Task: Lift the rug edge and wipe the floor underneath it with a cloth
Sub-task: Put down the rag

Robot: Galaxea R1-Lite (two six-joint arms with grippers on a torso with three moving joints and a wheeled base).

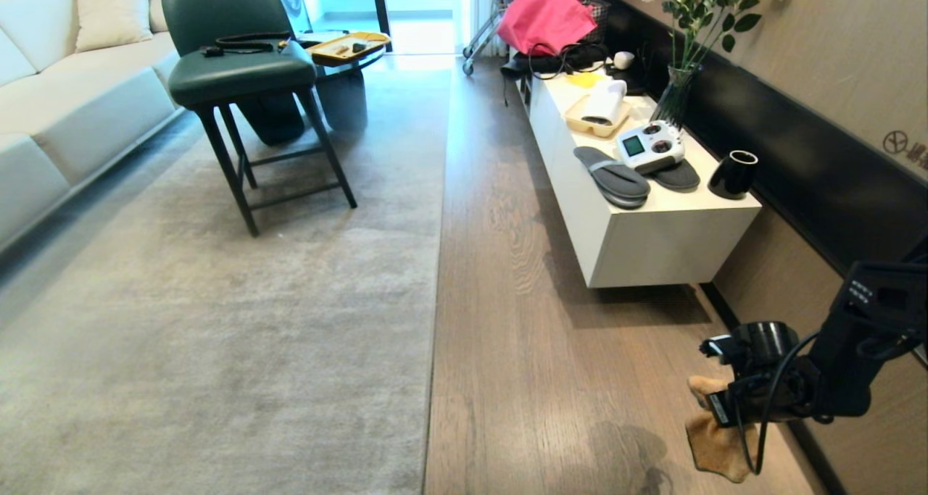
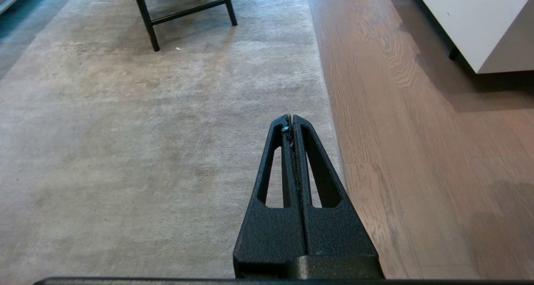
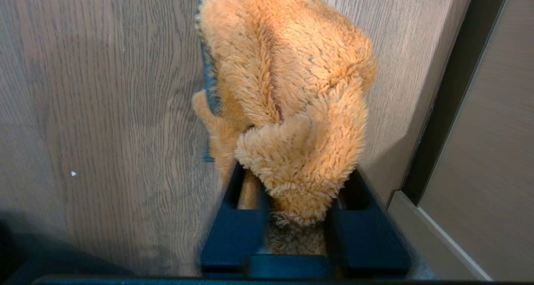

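The pale grey rug lies flat, its straight rug edge [image 1: 436, 299] [image 2: 329, 109] resting on the brown plank floor [image 1: 522, 321] [image 2: 417, 151] [image 3: 104, 109]. My right gripper [image 1: 714, 408] [image 3: 294, 176] hangs low over the floor near the right wall, opening around the fuzzy orange cloth [image 1: 718, 444] [image 3: 292, 89]. The cloth is bunched between the jaws and hides the fingertips. My left gripper [image 2: 292, 118] is shut and empty, held above the rug just inside its edge. It is outside the head view.
A white low cabinet [image 1: 652, 241] stands along the right wall, carrying slippers, a controller, a black cup and a vase. The skirting and wall [image 3: 479, 151] run close beside the right gripper. A green chair [image 1: 232, 67] stands on the rug, and a sofa [image 1: 65, 96] sits at the far left.
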